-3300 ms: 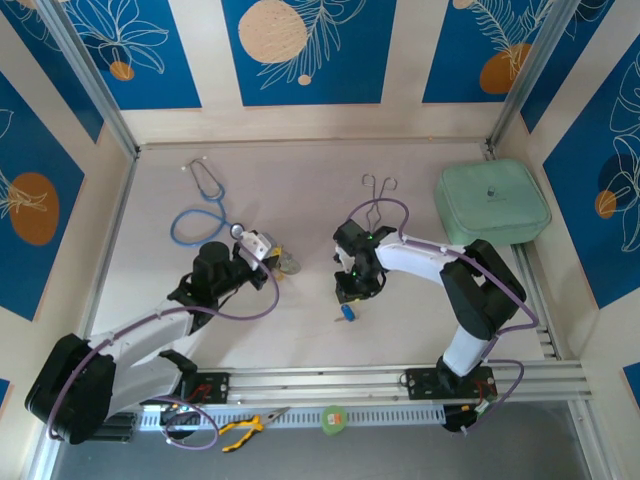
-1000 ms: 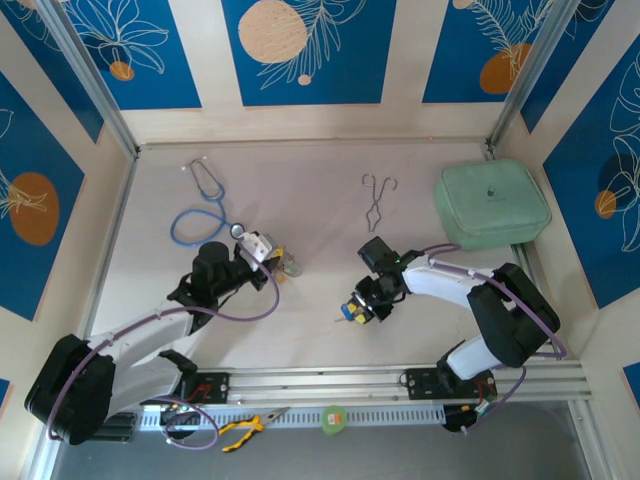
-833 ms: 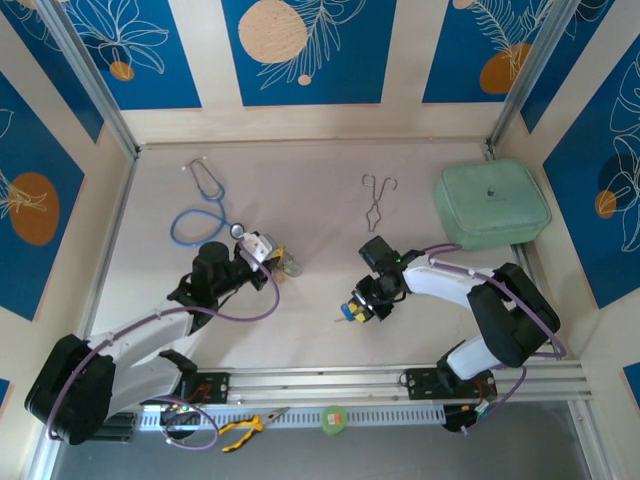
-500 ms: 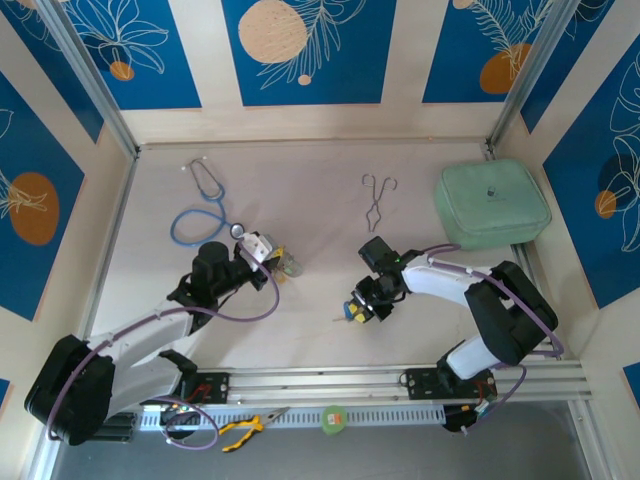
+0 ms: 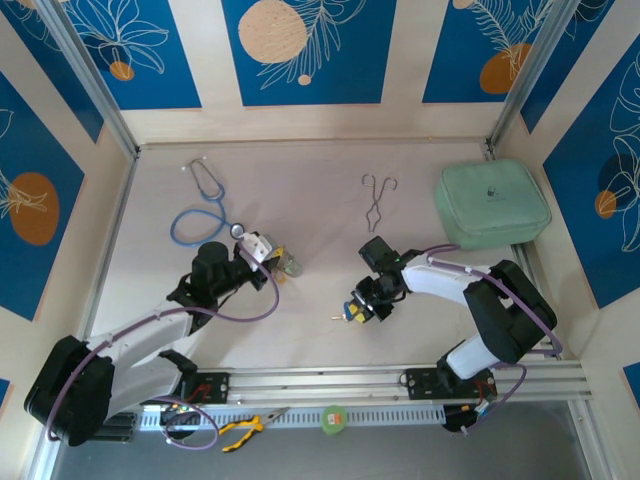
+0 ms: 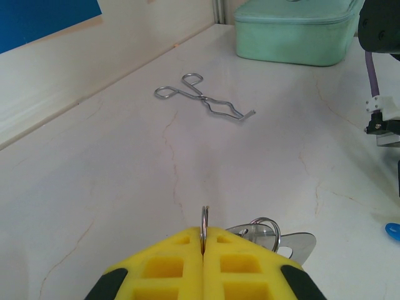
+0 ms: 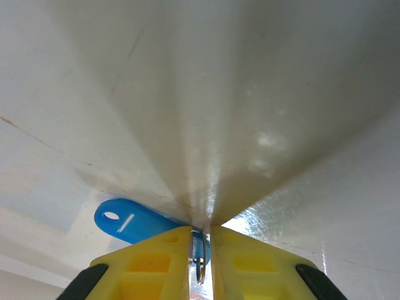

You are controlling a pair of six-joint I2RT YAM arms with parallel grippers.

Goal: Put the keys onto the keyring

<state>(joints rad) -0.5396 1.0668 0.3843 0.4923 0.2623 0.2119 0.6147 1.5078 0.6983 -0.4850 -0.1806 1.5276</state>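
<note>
- The blue-headed key (image 7: 128, 220) is seen lying left-right on the bench (image 5: 300, 200), blade tip leftward.
- The right hand (image 7: 201, 234) is narrowed, the key between its fingers.
- The left hand (image 6: 204, 242) is closed on the keyring (image 6: 204, 217).

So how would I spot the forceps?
On the table, find the mint-green case at far right. Just left of it lie the forceps, touching nothing. They are bare thin wire with two finger loops, unlike the blue-tubed stethoscope farther left.

The key (image 7: 128, 222) is blue-headed, the keyring (image 6: 204, 220) silver, the case (image 5: 492, 203) mint-green, the wall panels (image 5: 330, 70) blue.
</note>
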